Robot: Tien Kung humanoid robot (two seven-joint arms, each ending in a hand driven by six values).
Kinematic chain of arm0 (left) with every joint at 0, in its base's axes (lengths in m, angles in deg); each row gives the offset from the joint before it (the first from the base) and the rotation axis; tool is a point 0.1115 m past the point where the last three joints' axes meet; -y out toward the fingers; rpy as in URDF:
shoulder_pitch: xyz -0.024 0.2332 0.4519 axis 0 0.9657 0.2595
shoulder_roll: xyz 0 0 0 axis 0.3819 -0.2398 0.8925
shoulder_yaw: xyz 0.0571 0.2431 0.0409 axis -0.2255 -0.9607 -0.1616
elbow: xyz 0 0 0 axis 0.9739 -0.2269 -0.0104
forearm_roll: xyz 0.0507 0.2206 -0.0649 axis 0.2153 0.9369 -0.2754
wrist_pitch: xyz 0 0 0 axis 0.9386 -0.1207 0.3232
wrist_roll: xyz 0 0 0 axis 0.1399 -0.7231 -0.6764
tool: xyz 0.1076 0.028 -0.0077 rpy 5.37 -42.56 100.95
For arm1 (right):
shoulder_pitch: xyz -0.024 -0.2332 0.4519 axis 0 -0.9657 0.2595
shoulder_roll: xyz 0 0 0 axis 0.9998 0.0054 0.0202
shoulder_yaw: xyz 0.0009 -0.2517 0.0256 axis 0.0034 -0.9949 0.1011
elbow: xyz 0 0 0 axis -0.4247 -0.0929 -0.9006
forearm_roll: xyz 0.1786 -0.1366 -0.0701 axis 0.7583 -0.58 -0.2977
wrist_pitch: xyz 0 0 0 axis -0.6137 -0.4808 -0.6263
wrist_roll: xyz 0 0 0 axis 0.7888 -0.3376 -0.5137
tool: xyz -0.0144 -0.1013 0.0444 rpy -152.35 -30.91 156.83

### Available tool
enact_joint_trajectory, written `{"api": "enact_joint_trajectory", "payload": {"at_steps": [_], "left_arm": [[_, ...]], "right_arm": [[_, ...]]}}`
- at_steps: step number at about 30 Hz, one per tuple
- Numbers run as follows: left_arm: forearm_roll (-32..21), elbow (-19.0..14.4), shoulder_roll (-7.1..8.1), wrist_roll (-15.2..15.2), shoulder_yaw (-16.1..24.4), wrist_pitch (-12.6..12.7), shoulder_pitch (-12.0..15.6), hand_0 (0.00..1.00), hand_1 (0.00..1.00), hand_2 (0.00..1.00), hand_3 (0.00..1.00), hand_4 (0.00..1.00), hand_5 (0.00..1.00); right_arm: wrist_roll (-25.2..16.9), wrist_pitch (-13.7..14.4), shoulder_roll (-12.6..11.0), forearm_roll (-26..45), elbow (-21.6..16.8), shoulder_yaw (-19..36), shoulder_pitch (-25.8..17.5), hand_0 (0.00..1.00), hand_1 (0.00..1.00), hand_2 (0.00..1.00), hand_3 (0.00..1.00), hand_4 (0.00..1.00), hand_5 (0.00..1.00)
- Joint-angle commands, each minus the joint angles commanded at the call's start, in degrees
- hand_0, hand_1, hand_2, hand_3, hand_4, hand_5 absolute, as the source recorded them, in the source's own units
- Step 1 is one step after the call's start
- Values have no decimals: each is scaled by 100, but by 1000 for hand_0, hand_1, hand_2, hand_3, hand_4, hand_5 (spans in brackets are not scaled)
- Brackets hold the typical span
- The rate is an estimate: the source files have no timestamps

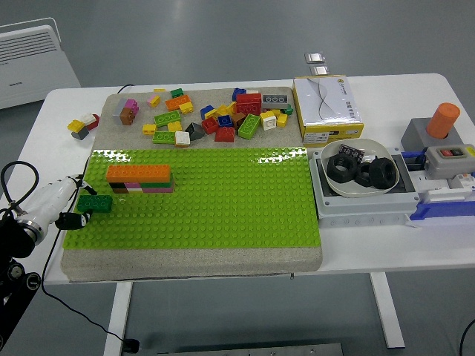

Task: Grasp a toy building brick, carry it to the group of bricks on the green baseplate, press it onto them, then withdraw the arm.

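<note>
A dark green brick [95,202] sits on the green baseplate [223,200] near its left edge, just below and left of the stacked group of bricks [139,179], which has an orange and green top over pink, white and brown bricks. My left hand [72,202], white with black fingertips, lies at the baseplate's left edge with its fingers spread beside the brick's left end, holding nothing. Whether a fingertip still touches the brick I cannot tell. The right arm is out of view.
Several loose bricks [223,119] lie on the grey mat behind the baseplate, and a few [82,124] on the table to its left. At the right stand a yellow-edged box [326,107], a bowl of black parts [361,170] and a grey unit with an orange cylinder [443,122].
</note>
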Motion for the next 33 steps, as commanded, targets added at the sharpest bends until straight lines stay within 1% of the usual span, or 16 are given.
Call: {"api": "enact_joint_trajectory", "payload": {"at_steps": [4,5,10,11,14,16,17,20,22,23,28,30,31,33], "left_arm": [[-50,23,-2,22,5,28,-24,956,947,940,502,595,2],[-58,30,-3,22,10,27,-25,953,943,926,467,752,2],[-173,38,-15,37,70,17,-1,953,943,926,467,752,2],[-227,31,-15,43,97,10,8,951,938,921,450,799,2],[-403,-12,-1,59,203,-23,40,951,938,921,450,799,2],[-581,-104,51,37,336,-104,85,951,938,921,450,799,2],[-668,-151,86,27,384,-141,104,948,938,911,435,804,2],[-905,-261,214,23,464,-216,128,948,938,911,435,804,2],[-1016,-279,292,42,480,-229,102,948,938,911,435,804,2],[-1039,-273,308,51,483,-224,84,941,931,905,437,781,2],[-1100,-271,312,83,514,-197,20,941,931,905,437,781,2],[-1129,-316,341,57,500,-225,10,936,928,898,427,780,2],[-1153,-351,366,37,487,-246,4,936,928,898,427,780,2],[-1318,-509,487,-42,412,-332,-30,936,928,898,427,780,2]], "right_arm": [[-1,2,0,9,0,-14,4,672,668,646,754,888,998],[-2,2,0,11,0,-17,4,675,667,646,753,890,998],[-1,0,-1,5,0,-15,-1,675,667,646,753,890,998],[-1,-1,-1,2,0,-13,-3,675,667,646,753,891,998],[2,-3,1,-9,0,-6,-7,675,667,646,753,891,998],[3,-5,2,-20,0,7,-11,675,667,646,753,891,998],[3,-5,2,-21,0,12,-14,675,668,646,753,891,998],[4,-5,-3,-30,0,35,-23,675,668,646,753,891,998],[6,-6,-5,-43,0,53,-27,675,668,646,753,891,998],[8,-6,-5,-45,0,53,-27,675,668,645,753,892,998],[15,-3,3,-44,0,58,-36,675,668,645,753,892,998],[17,-4,4,-40,0,60,-38,675,668,645,751,893,998],[17,-5,4,-41,0,63,-38,675,668,645,751,893,998],[17,-7,2,-36,0,67,-36,675,668,645,751,893,998]]}}
